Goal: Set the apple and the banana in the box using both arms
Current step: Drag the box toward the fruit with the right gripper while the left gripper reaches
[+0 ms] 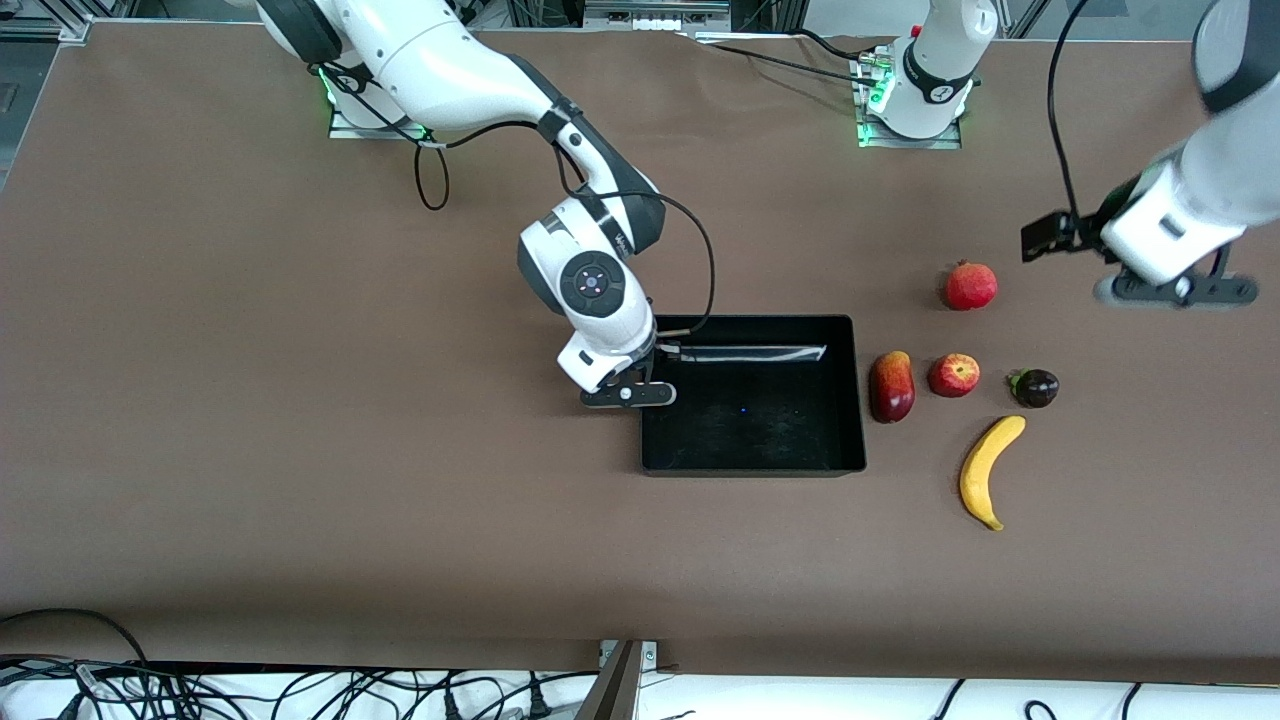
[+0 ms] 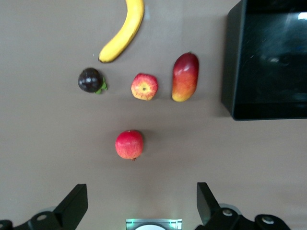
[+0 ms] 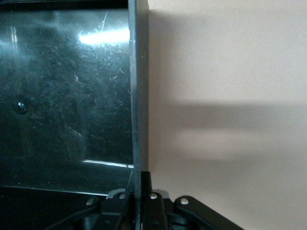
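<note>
The apple (image 1: pixel 953 375) lies on the table beside the box, between a mango-like fruit and a dark fruit; it also shows in the left wrist view (image 2: pixel 144 86). The banana (image 1: pixel 988 470) (image 2: pixel 123 33) lies nearer to the front camera than the apple. The black box (image 1: pixel 855 400) (image 2: pixel 230 62) stands mid-table with nothing in it. My right gripper (image 1: pixel 628 395) (image 3: pixel 139 191) is shut on the box's wall (image 3: pixel 136 96) at the right arm's end. My left gripper (image 1: pixel 1175 290) (image 2: pixel 141 206) is open and empty, up in the air over the table beside the pomegranate.
A red pomegranate (image 1: pixel 970 286) (image 2: pixel 129 144) lies farther from the front camera than the apple. A dark red-and-yellow mango-like fruit (image 1: pixel 891 386) (image 2: pixel 184 77) lies between the box and the apple. A small dark purple fruit (image 1: pixel 1035 387) (image 2: pixel 90 80) lies beside the apple.
</note>
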Robot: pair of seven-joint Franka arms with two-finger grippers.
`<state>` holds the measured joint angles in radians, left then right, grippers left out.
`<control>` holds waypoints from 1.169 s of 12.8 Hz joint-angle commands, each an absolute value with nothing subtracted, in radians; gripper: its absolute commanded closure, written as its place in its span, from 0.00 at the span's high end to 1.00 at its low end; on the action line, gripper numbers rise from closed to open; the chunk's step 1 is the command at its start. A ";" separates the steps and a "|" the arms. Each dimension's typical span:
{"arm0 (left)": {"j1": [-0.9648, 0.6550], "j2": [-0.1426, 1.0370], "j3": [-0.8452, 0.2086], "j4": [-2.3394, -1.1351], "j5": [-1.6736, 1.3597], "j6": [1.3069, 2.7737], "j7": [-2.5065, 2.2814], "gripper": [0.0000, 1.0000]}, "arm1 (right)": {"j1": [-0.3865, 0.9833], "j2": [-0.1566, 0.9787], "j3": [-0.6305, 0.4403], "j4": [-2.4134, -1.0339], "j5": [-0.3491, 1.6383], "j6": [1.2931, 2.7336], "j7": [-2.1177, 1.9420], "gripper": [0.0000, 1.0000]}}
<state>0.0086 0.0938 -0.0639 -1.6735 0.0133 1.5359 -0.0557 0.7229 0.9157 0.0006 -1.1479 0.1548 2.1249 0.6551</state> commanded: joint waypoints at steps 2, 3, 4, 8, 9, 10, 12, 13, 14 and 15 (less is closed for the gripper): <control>0.057 0.259 -0.064 -1.658 0.041 1.650 0.015 1.00 | 0.770 0.960 -0.018 -1.100 0.172 2.198 0.709 0.00; 0.057 0.285 -0.064 -1.669 0.041 1.704 0.032 1.00 | 0.776 0.965 -0.018 -1.100 0.170 2.213 0.709 0.00; 0.057 0.297 -0.064 -1.715 0.041 1.783 0.034 1.00 | 0.787 0.972 -0.020 -1.100 0.169 2.224 0.709 0.00; 0.060 0.288 -0.064 -1.992 0.103 2.191 0.040 1.00 | 0.807 0.980 -0.040 -1.101 0.153 2.229 0.695 0.02; 0.060 0.288 -0.064 -2.043 0.103 2.276 0.040 1.00 | 0.802 0.977 -0.040 -1.101 0.152 2.227 0.687 0.16; 0.061 0.298 -0.064 -2.084 0.103 2.354 0.038 1.00 | 0.801 0.976 -0.041 -1.101 0.149 2.226 0.684 0.55; 0.060 0.298 -0.069 -2.185 0.103 2.507 0.017 1.00 | 0.802 0.970 -0.060 -1.101 0.114 2.212 0.672 1.00; 0.060 0.305 -0.069 -2.198 0.103 2.541 0.017 1.00 | 0.801 0.959 -0.061 -1.101 0.109 2.192 0.669 1.00; 0.063 0.333 -0.066 -2.198 0.103 2.565 0.028 1.00 | 0.798 0.941 -0.064 -1.100 0.107 2.163 0.663 1.00; 0.072 0.350 -0.066 -2.200 0.103 2.582 0.028 1.00 | 0.787 0.910 -0.067 -1.100 0.107 2.116 0.649 1.00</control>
